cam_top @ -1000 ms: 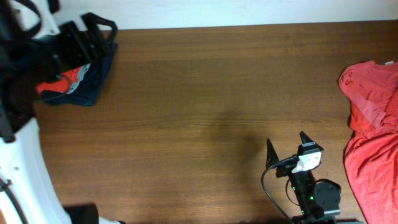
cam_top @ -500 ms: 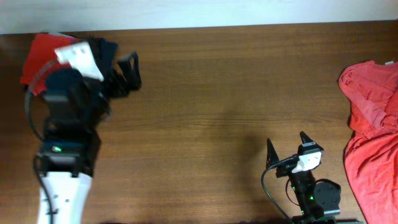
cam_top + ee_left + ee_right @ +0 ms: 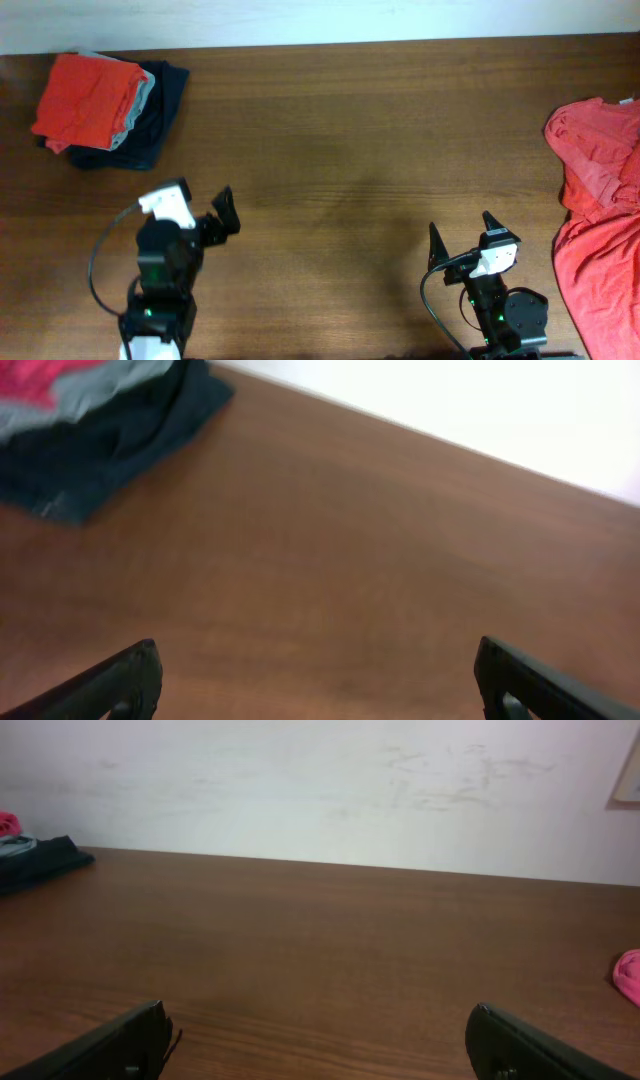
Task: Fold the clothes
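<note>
while its jaws stood wide and empty, the right gripper waited near the crumpled orange-red shirts at the right edge of the table; one wanted dragging to centre and spreading flat. the left gripper, likewise open, had drawn back from the folded red shirt atop the far-left stack.

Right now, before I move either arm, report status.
Left gripper open, empty. Right gripper open, empty. Folded orange-red shirt atop stack, far-left corner; crumpled orange-red clothes at right edge, unfolded. Nothing between right gripper and them.
</note>
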